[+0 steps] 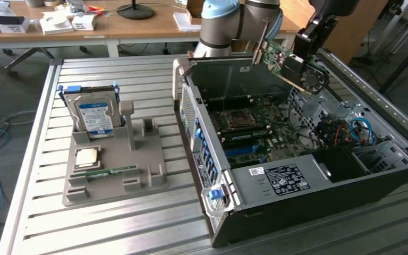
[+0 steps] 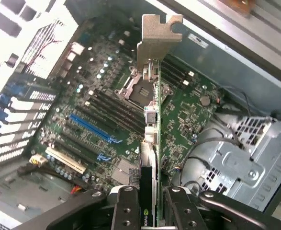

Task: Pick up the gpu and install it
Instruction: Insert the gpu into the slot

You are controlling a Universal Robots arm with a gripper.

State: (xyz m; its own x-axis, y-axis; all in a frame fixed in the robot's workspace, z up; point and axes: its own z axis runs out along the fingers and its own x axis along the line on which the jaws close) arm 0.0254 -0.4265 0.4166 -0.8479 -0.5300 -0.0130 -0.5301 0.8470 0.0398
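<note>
End effector (image 1: pixel 297 53): It is closed part way, with one finger on each flat side of the gpu. It holds the card tight.
Gpu (image 1: pixel 289 66): It is a thin green card with a round black fan on one face. It is up in the air, tilted, over the far part of the open computer case, toward the exterior view's right. It is not in any slot.
Gpu from the wrist (image 2: pixel 152 143): Here we see the card from its thin edge. It sticks out from between the fingers (image 2: pixel 126 208), out over the motherboard.
Silver bracket (image 2: pixel 157 38): It sits on the end of the card that is far from the end effector (image 2: pixel 152 213).
Computer case (image 1: pixel 296 180): It lies on its side on the counter with its big side open, so we can look in.
Motherboard (image 1: pixel 261 133): It is green and lies flat on the bottom of the case. The wrist view shows a long blue slot (image 2: pixel 90 127) on it, apart from the card.
Grey holder (image 1: pixel 119 180): It sits on the counter, beside the case on the exterior view's left.
Hard drive (image 1: pixel 94 117): It stands up at the back of the grey holder. It is silver with a blue and white label.
Memory stick (image 1: pixel 108 172): It is short and green and lies in the grey holder.
Counter (image 1: pixel 119 228): It is made of long metal strips.
</note>
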